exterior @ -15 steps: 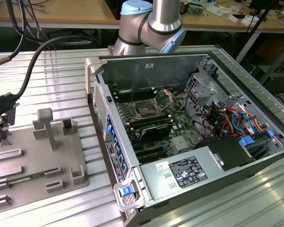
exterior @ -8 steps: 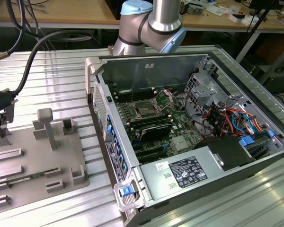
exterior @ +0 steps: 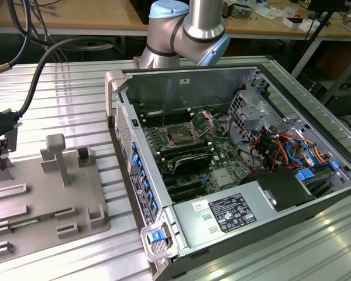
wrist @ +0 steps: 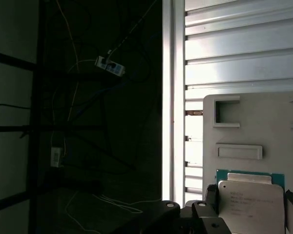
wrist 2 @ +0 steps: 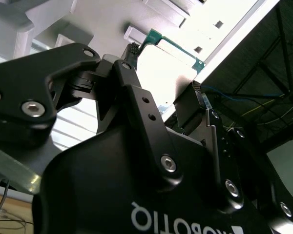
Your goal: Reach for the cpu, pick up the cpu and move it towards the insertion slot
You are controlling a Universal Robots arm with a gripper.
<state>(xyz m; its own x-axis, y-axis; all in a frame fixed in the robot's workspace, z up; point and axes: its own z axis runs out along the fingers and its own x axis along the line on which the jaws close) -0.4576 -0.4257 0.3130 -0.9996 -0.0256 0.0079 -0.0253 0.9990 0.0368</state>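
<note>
Over the grey tray (wrist: pixel 244 122) near the edge of the desk (wrist: pixel 234 48), your pincer (wrist: pixel 251 214) is closed on the cpu (wrist: pixel 249 197) by opposite rims; judged light, rigid, slick-topped, fragile underneath, so hold edges only

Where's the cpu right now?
In both wrist views the cpu is at the grey tray, which sits at the exterior view's left beside the computer case.
</note>
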